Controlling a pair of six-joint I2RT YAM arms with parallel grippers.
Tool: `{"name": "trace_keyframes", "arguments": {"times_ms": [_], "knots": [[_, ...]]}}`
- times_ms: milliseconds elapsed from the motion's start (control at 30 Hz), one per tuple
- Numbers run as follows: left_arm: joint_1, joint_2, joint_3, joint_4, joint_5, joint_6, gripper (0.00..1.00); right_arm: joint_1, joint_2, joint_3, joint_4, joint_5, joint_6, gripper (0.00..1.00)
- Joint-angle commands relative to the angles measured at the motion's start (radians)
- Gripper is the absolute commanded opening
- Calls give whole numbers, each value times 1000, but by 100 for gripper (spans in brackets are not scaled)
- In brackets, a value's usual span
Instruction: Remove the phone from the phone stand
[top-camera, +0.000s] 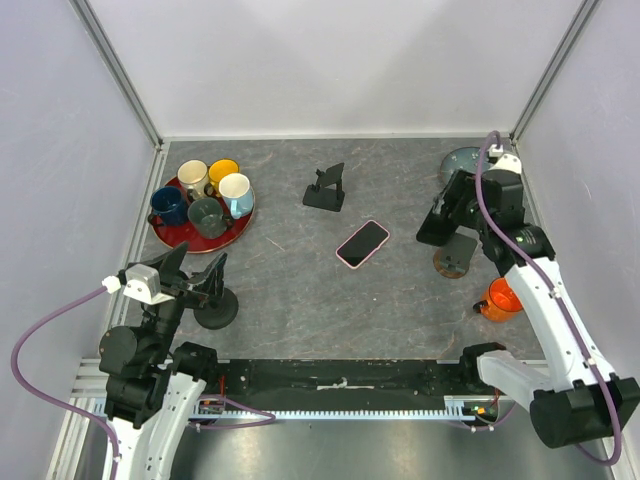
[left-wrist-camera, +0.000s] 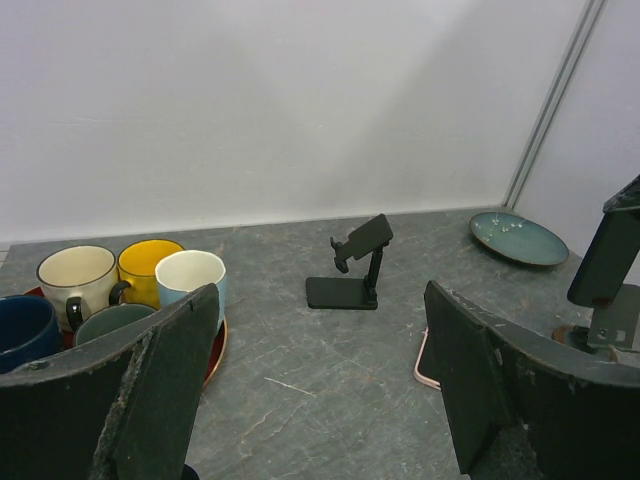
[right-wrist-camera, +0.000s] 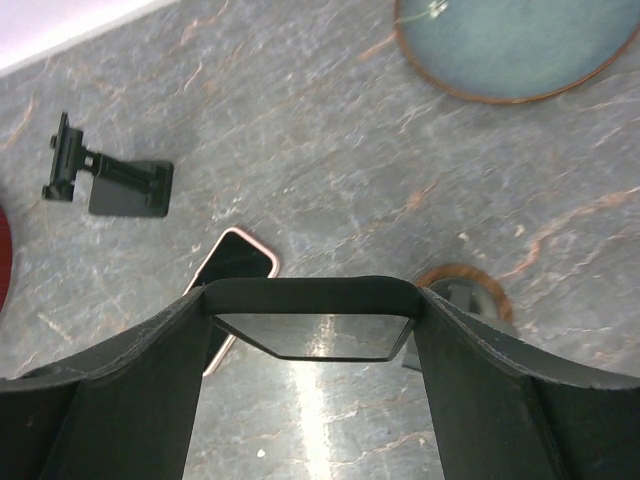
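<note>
black phone (right-wrist-camera: 310, 335), clamped between the right fingers (right-wrist-camera: 130, 400), is already lifted off its round-based stand (right-wrist-camera: 465, 292) at lower right; left fingers (left-wrist-camera: 160, 390) gape idle.

**Left arm** (top-camera: 140, 370): folded low at 7 o'clock of the bench (top-camera: 300, 300), with the wrist raised. The left end effector (top-camera: 203, 262) is aimed toward 2 o'clock and its fingers (left-wrist-camera: 170, 380) are spread wide.

**Right arm** (top-camera: 545, 290): rises from 5 o'clock and is extended to about 2 o'clock. The wrist is bent over, so the right end effector (top-camera: 453, 204) faces down and toward 9 o'clock. Its fingers (right-wrist-camera: 130, 400) stand well apart. A dark glossy piece (right-wrist-camera: 310, 335) spans the gap between them; whether it is gripped could not be confirmed from these views.
</note>
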Motion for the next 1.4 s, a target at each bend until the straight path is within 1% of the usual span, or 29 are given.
{"name": "trace_keyframes", "arguments": {"times_ms": [0,33,133,233,267,400,533,667,833,1100,1367], "knots": [[-3,-95,2,9,7,29,90,43,38,21,45,-92,87,34],[-2,-95,2,9,7,29,90,50,46,1,55,-130,104,34],[-3,-95,2,11,5,29,90,95,84,-48,113,-183,198,34],[-3,-95,2,9,7,29,90,138,114,-96,156,-158,271,34],[-3,-95,2,9,5,29,90,144,121,-110,175,-128,287,34],[-2,-95,4,6,5,29,90,170,155,-180,241,-131,400,37],[-3,-95,5,3,7,29,90,181,192,-246,295,-124,466,38],[-5,-97,5,0,7,29,90,184,224,-274,336,-129,508,41],[-6,-97,8,0,7,29,90,182,272,-285,338,-124,519,43],[-5,-97,8,0,7,29,90,184,345,-255,275,-49,494,48],[-5,-97,7,-1,7,29,90,195,407,-268,249,9,577,51]]}}
